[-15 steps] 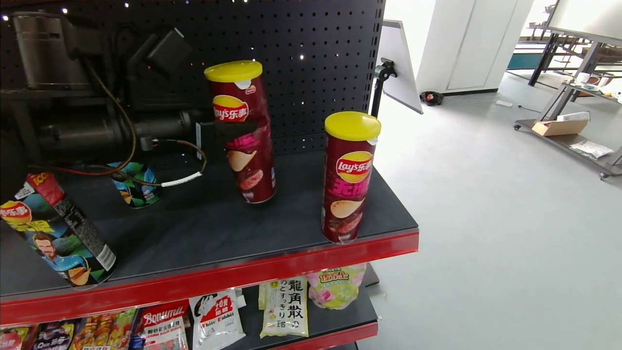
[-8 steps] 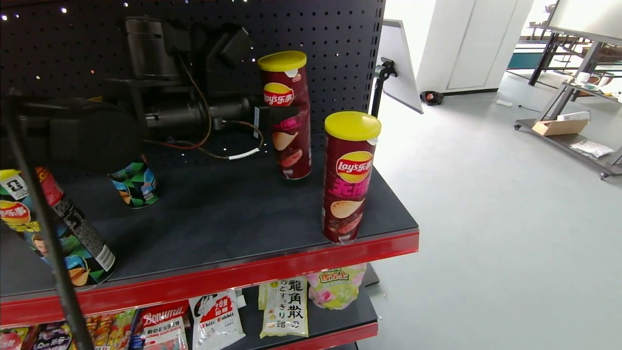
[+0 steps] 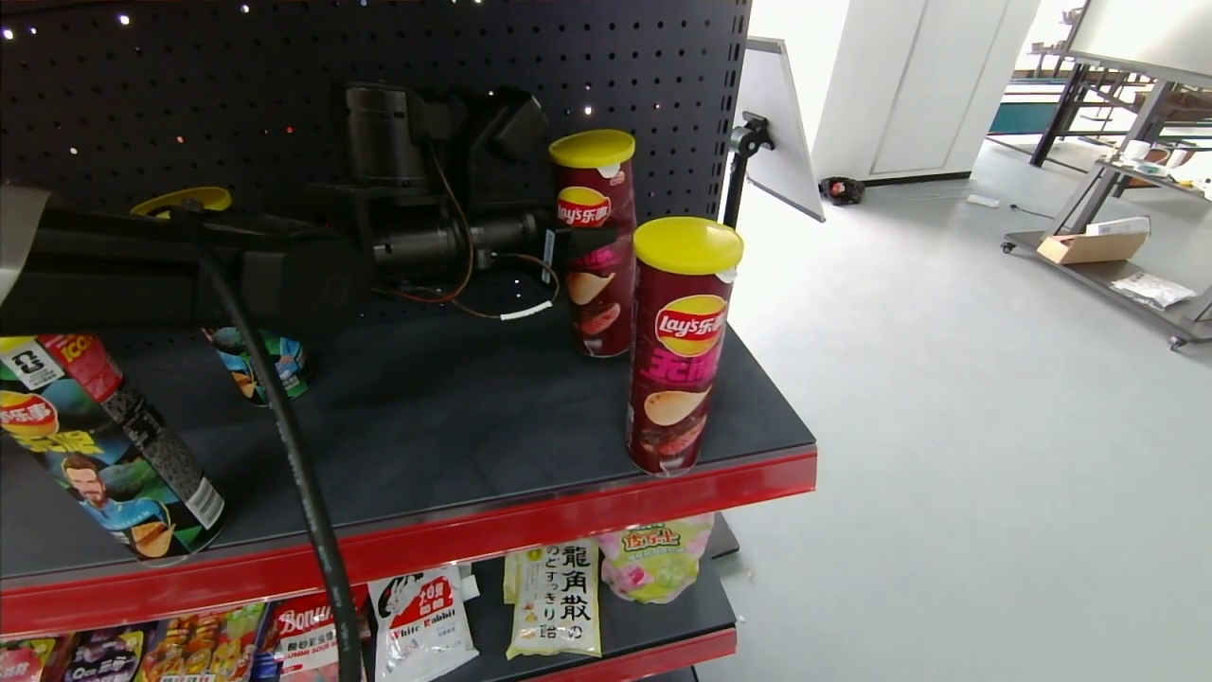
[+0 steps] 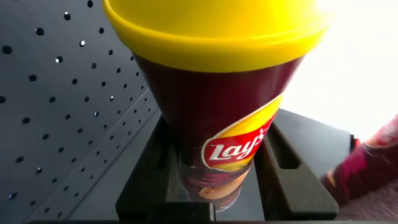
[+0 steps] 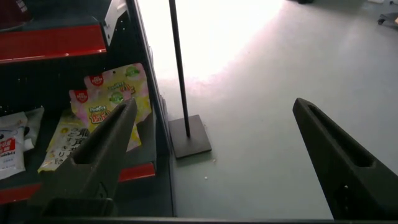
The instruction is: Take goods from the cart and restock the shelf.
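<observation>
Right claw (image 5: 214,107) wide open over grey floor (image 5: 261,62), snack bags (image 5: 112,99) on shelf (image 5: 140,171) nearby.

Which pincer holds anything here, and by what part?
The left pincer grips the rear can at mid-body; the right pincer is open, empty.

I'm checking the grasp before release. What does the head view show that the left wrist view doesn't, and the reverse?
Head view only: blue cans at the left of the shelf, snack bags below. Left wrist only: both fingers of the left end effector flanking the held can. Both: that yellow-lidded can, the pegboard.
</observation>
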